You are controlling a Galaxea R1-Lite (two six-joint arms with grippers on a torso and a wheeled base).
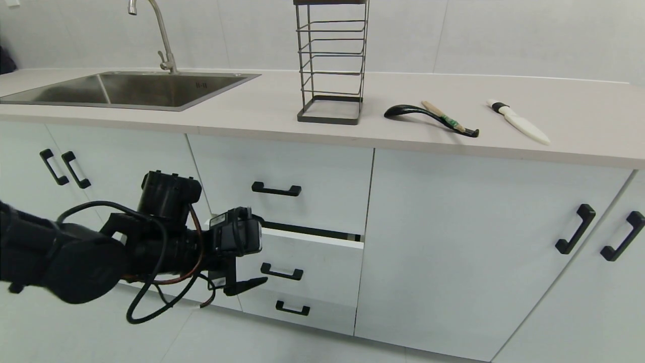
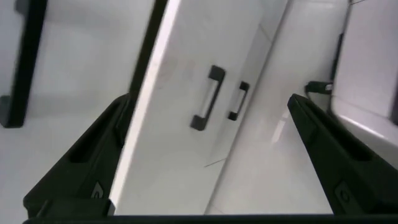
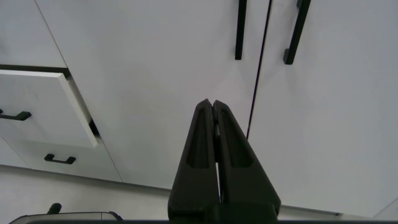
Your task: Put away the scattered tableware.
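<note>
My left tool [image 1: 262, 249] hangs low in front of the cabinets, its fingers [image 2: 93, 168] spread wide apart and holding nothing. It sits at the left end of the middle drawer [image 1: 312, 257], which stands slightly ajar with a dark gap along its top. My right tool [image 3: 213, 112] has its fingers pressed together, empty, facing the white cabinet doors. The tableware lies on the counter [image 1: 252, 106], well to the right of the wire rack [image 1: 331, 60]: a black ladle [image 1: 403, 111], with a wooden stick [image 1: 437, 113] lying across its handle, and a white knife [image 1: 519, 122] farther right. The sink [image 1: 126, 88] is set into the counter at the left.
</note>
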